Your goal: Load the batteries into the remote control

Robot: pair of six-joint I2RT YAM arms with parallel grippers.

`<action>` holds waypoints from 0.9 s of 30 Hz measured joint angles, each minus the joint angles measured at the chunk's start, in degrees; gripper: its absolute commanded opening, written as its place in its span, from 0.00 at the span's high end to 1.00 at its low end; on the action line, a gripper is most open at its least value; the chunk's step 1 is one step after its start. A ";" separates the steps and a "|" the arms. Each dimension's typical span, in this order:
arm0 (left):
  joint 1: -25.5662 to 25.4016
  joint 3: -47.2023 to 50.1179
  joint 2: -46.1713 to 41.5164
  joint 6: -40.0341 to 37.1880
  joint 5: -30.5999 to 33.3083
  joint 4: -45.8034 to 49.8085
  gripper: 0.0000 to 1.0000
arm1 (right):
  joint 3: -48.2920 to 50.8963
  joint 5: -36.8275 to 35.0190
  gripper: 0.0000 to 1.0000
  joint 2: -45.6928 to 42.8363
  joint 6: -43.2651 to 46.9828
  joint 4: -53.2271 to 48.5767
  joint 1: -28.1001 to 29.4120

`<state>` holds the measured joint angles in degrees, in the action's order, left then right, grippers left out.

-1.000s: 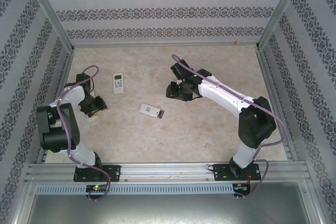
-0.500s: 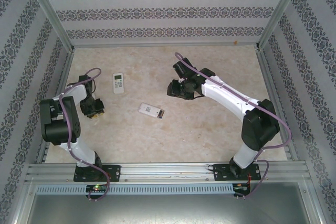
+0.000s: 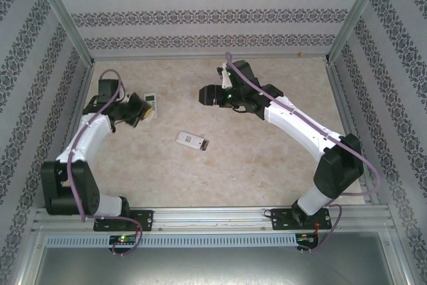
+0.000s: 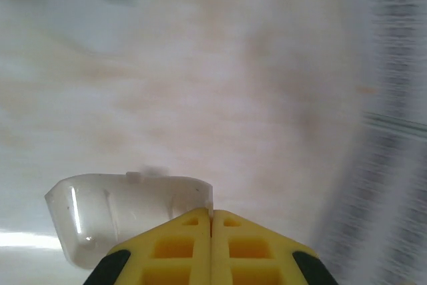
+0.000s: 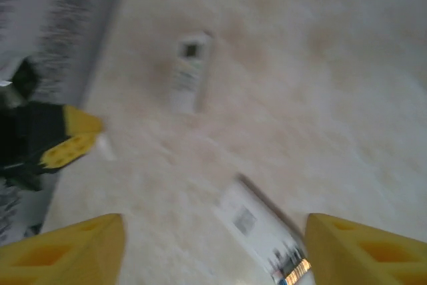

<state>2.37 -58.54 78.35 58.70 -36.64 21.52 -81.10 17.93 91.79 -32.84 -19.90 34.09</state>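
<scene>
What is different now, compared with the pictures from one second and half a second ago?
The left gripper reached out from its base toward the far remote and shut; a clear white piece sits at its tips. The right gripper moved toward the left arm's side and farther from its base, and opened wide. The far remote and the near remote stayed in place.
</scene>
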 measured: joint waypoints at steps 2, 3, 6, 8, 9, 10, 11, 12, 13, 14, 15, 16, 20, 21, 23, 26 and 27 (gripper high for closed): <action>-4.24 -1.55 -0.81 10.54 -3.06 -7.74 1.00 | 1.16 5.57 0.12 -0.72 1.49 7.76 -1.53; -6.05 -3.23 -0.15 15.39 -4.55 -11.21 1.00 | 1.77 8.94 0.11 -0.76 2.23 12.02 -2.64; -9.25 -9.44 3.30 25.27 -8.52 -18.43 1.00 | 2.27 18.84 0.12 -0.35 6.16 20.74 -5.92; -10.51 -13.07 5.38 29.73 -10.86 -22.56 1.00 | 1.03 24.57 0.13 0.13 11.28 22.32 -7.58; -11.17 -14.78 6.38 31.98 -12.28 -24.76 1.00 | -0.13 26.95 0.13 0.57 14.10 22.29 -8.15; -11.82 -16.20 7.28 33.92 -13.57 -26.99 1.00 | -1.38 29.55 0.13 1.05 16.87 22.60 -8.50; -12.39 -17.31 8.00 35.52 -14.80 -28.83 1.00 | -2.14 31.47 0.14 1.40 18.67 23.17 -8.68; -13.05 -18.29 8.70 36.96 -16.04 -30.56 1.00 | -3.06 34.01 0.14 1.86 20.59 23.67 -8.90; -13.79 -19.30 9.49 38.45 -17.38 -32.26 1.00 | -4.20 36.48 0.15 2.49 22.34 23.89 -9.22; -14.49 -20.02 10.16 39.63 -18.51 -33.79 1.00 | -5.42 38.49 0.15 3.21 23.56 23.89 -9.25; -15.21 -20.55 10.78 40.85 -19.56 -35.23 1.00 | -7.19 40.79 0.16 4.31 24.74 23.80 -9.25; -15.56 -20.87 11.13 41.77 -20.04 -36.68 1.00 | -8.50 42.38 0.17 5.20 25.42 23.28 -9.49; -15.74 -22.47 12.59 44.94 -21.51 -40.02 1.00 | -11.69 47.87 0.25 7.82 27.45 23.63 -11.23; -15.82 -22.82 12.98 45.59 -22.01 -40.52 1.00 | -11.80 48.33 0.28 8.00 27.89 23.65 -11.39; -15.82 -22.91 13.20 46.66 -22.91 -41.13 1.00 | -11.82 48.89 0.32 8.02 28.57 23.67 -11.69; -15.82 -22.91 13.20 47.78 -23.87 -41.75 1.00 | -11.85 49.42 0.33 8.02 28.79 23.65 -11.85; -15.82 -22.91 13.20 48.06 -24.09 -41.79 1.00 | -11.85 49.46 0.32 8.02 28.81 23.65 -11.85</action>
<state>-13.45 -81.45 91.55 106.76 -60.73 -20.27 -92.95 67.40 99.81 -4.03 3.75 22.24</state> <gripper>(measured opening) 0.064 0.671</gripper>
